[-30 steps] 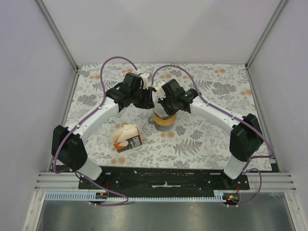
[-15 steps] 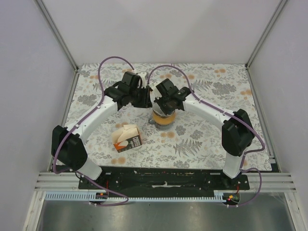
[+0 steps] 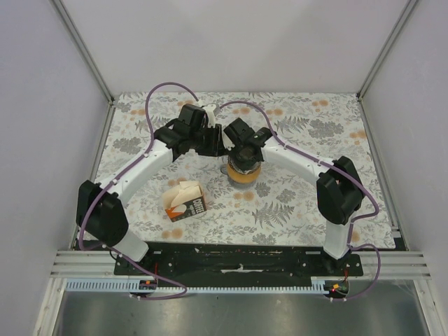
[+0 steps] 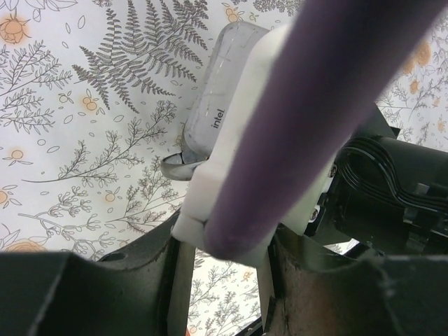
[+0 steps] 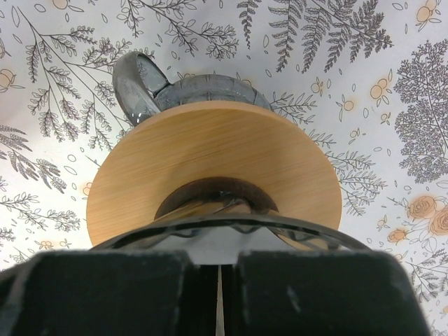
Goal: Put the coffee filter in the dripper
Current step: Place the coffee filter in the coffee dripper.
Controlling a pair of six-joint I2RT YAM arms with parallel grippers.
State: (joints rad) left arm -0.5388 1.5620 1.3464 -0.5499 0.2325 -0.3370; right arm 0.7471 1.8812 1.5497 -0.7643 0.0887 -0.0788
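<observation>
The filter [image 5: 213, 250] shows only as a white patch inside the dripper's rim, right at your right claw [image 5: 219, 264]; the dripper [image 5: 294, 227], a dark wire cone, stands at the middle of the tabletop [image 3: 301, 203], its tip seemingly in the hole of the tan ring [image 5: 210, 147]; the ring lies on a dark glass jug [image 5: 136, 84] with a side handle.

Your right claw is fully closed, and a thin white line runs between its pads, so I judge that it pinches the filter's edge; the paper looks to be in the cone or nearly so, though you cannot tell from these views whether it sits flush.

You are at the seating step, close to the end; next you need to part the right claw without dragging the paper up, then lift straight out so the light cone is not tipped off the ring.

Your left claw [image 4: 220, 297] is partly open just beside the dripper, with bare tabletop showing between its jaws and nothing in it; its view is mostly blocked by a purple cable [image 4: 315, 105] and the other wrist's white camera [image 4: 224, 98]; keep it clear, or use it to steady the cone.

Count: 1 filter; 1 dripper; 1 ring; 1 jug; 1 carton [image 3: 185, 201], well apart toward the near left; 2 claws.
</observation>
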